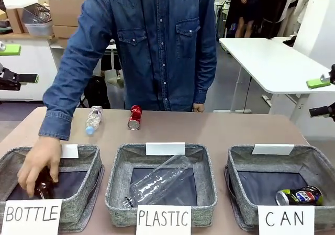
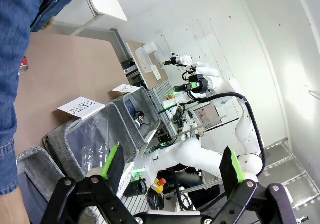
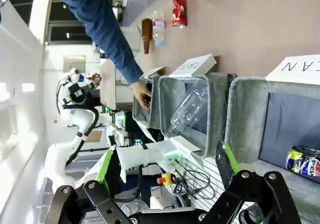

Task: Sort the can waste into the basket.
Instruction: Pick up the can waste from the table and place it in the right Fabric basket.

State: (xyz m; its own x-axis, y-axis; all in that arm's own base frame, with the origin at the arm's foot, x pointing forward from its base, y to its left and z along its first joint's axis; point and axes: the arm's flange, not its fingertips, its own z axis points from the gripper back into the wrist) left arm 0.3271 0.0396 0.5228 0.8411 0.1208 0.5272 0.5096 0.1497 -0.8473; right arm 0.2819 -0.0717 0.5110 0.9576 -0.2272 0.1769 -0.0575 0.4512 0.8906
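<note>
Both pincers hang spread wide and empty, left pincer (image 1: 18,65), right pincer (image 1: 320,96). The red can (image 1: 135,117) lies on the tabletop's (image 1: 235,127) far side; the blue can (image 1: 299,196) already sits in the CAN basket (image 1: 314,159). The red one looks light, dented and slick, so pinch across its crumpled middle.

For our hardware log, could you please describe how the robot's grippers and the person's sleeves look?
The left gripper and right gripper are black two-finger frames with visible bolts and bright green pads. The person's shirt is long-sleeved blue denim with flapped chest pockets.
</note>
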